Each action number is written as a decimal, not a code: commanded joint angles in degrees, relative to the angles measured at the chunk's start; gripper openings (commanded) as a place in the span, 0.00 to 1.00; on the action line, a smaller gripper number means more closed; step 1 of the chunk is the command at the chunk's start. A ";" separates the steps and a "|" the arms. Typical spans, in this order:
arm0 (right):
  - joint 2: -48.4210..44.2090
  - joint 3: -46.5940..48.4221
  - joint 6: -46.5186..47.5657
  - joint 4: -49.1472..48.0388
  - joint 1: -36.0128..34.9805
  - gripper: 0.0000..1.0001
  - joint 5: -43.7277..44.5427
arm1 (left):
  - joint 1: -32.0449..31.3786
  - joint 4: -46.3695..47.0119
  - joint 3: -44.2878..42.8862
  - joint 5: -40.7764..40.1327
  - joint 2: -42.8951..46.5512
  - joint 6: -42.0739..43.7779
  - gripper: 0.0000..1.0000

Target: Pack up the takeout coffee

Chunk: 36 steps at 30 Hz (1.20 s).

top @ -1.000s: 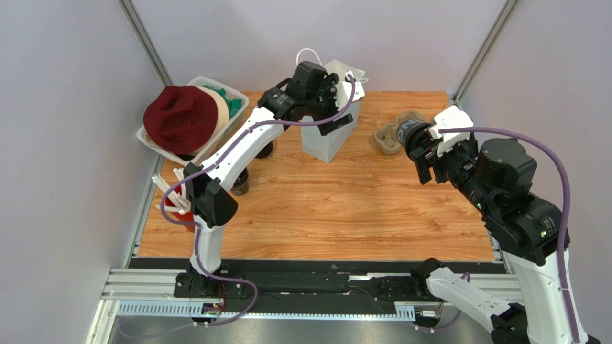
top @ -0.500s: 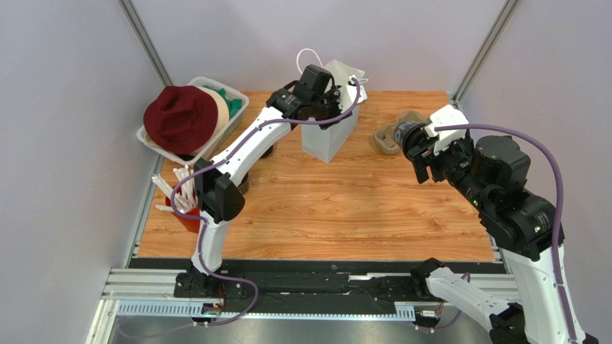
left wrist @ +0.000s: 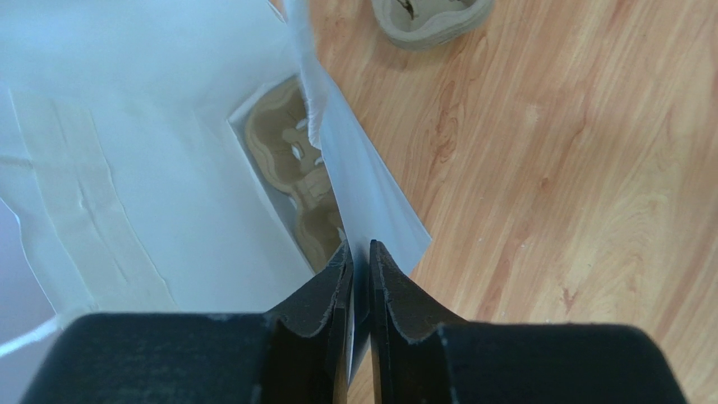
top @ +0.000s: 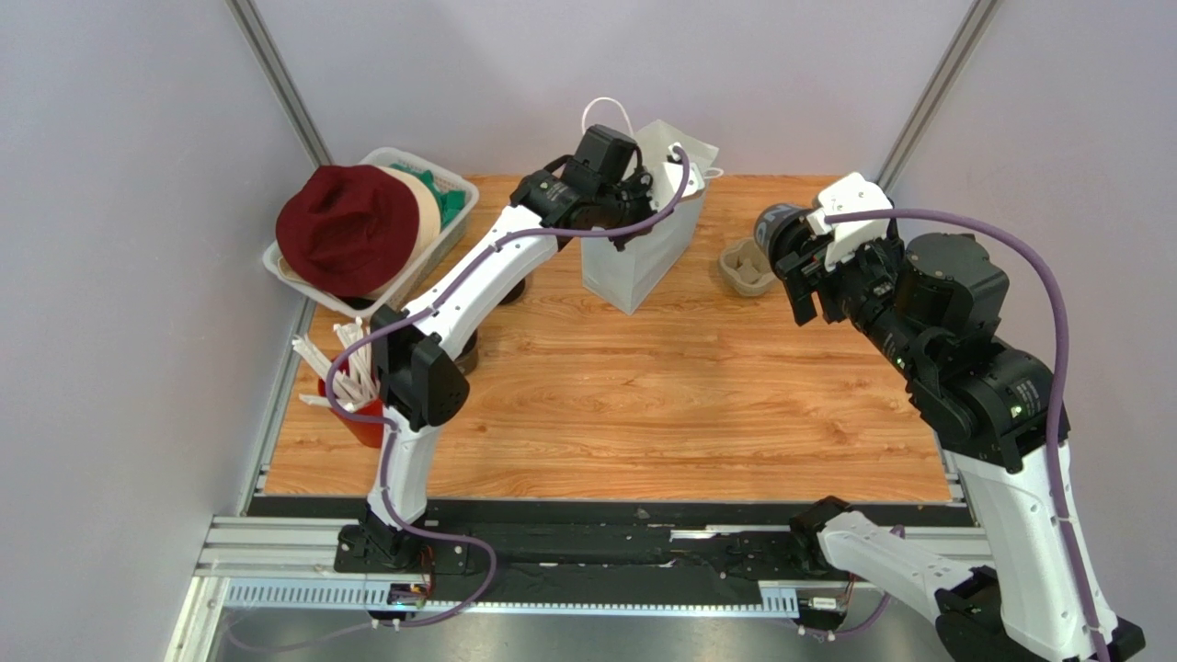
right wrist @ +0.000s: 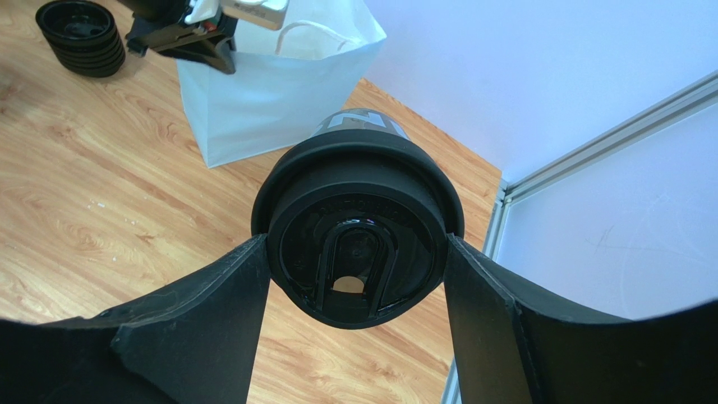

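Note:
The takeout coffee [right wrist: 358, 236], a dark cup with a black lid, sits clamped between my right gripper's [right wrist: 356, 252] fingers. In the top view this cup [top: 774, 225] hangs above the table's back right, to the right of the pale-blue paper bag [top: 638, 269], held by the right gripper [top: 790, 255]. My left gripper [left wrist: 357, 248] is shut on the bag's near wall [left wrist: 371, 194] at its rim. In the top view the left gripper [top: 622, 221] is over the middle of the bag. Inside the bag lies a pulp cup tray [left wrist: 295, 168].
A second grey pulp tray [top: 746, 269] lies on the wood right of the bag, below the held cup. A stack of black lids [right wrist: 80, 38] stands left of the bag. A white bin [top: 449, 228] with a maroon hat and a red cup of straws [top: 352, 407] line the left edge.
My left gripper has closed on the bag's rim. The right arm has moved the cup only slightly.

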State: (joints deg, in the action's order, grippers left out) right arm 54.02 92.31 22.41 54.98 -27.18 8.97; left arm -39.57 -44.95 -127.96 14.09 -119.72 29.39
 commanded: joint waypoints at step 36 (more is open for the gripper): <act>12.07 7.00 -9.84 -3.40 2.39 0.31 -11.66 | -11.14 1.53 36.03 -0.47 35.17 -9.35 0.16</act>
State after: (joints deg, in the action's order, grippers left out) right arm 64.34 95.83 16.80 48.77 -25.15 4.99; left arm -49.60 -46.61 -91.94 14.46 -87.74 21.47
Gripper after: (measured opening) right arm 0.719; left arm 0.163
